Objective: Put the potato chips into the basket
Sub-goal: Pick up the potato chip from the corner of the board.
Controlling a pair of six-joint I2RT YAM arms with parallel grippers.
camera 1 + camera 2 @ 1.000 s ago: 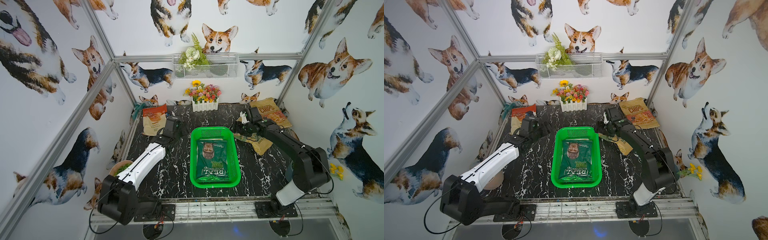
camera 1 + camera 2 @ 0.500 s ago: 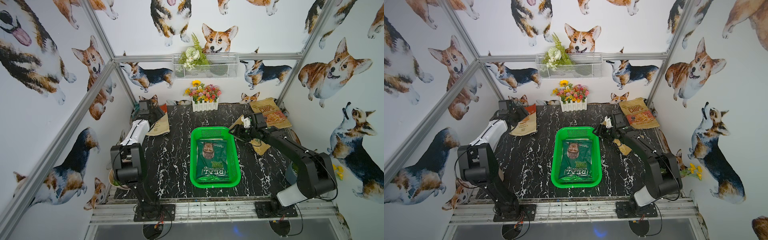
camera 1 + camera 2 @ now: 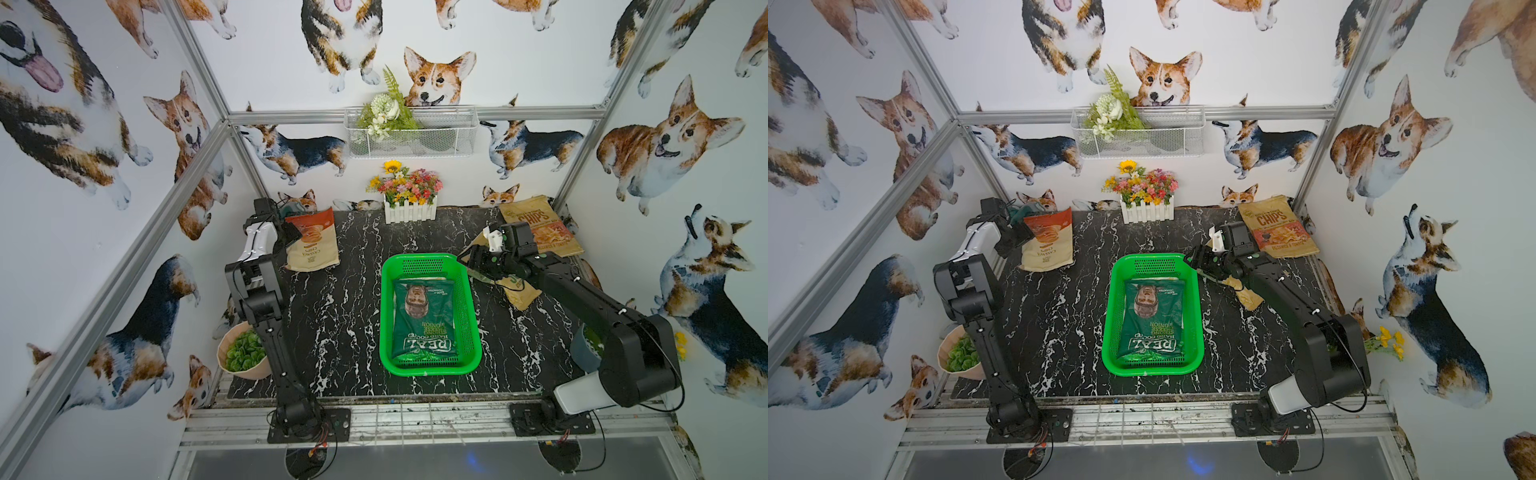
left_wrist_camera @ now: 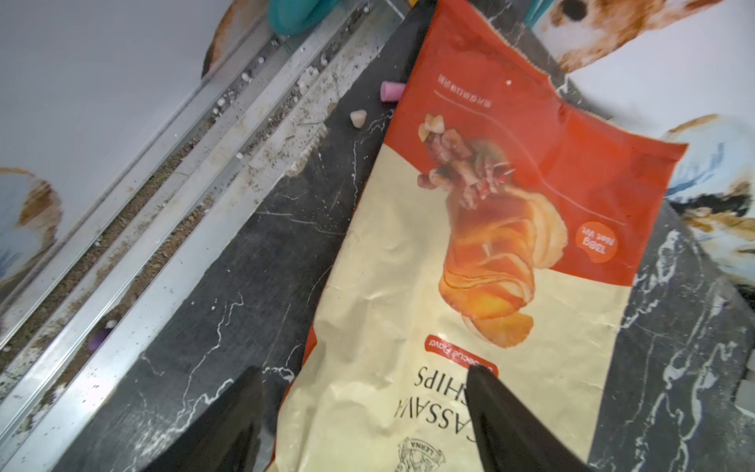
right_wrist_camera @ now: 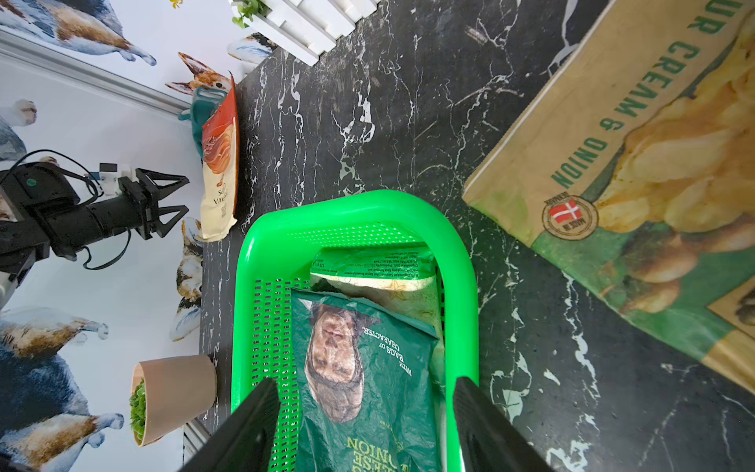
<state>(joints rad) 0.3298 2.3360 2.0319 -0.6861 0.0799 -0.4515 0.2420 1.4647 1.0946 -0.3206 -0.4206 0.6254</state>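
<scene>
A green basket (image 3: 386, 316) (image 3: 1108, 316) (image 5: 355, 208) sits mid-table, holding a dark green "REAL" bag (image 3: 424, 320) (image 5: 367, 367) on top of a white-green bag (image 5: 371, 274). A cream and red-orange chips bag (image 3: 311, 245) (image 4: 470, 265) lies at the far left corner. My left gripper (image 3: 291, 237) (image 4: 363, 370) is open above its left edge, one finger over the bag and one over the table. My right gripper (image 3: 467, 259) (image 5: 366, 380) is open and empty over the basket's far right corner. Two tan kraft bags lie at the right: red-lettered (image 3: 540, 226) and green-lettered (image 3: 519, 291) (image 5: 653, 163), the latter partly under the right arm.
A white picket flower box (image 3: 409, 208) stands at the back centre, with a wire mesh basket (image 3: 409, 133) on the wall above. A tan pot of greenery (image 3: 243, 353) sits by the left arm's base. A teal object (image 4: 294, 16) and small crumbs lie behind the cream bag.
My left arm has swung from beside the basket to the far left corner, over the cream bag. My right gripper has shifted a little toward the basket's far right corner.
</scene>
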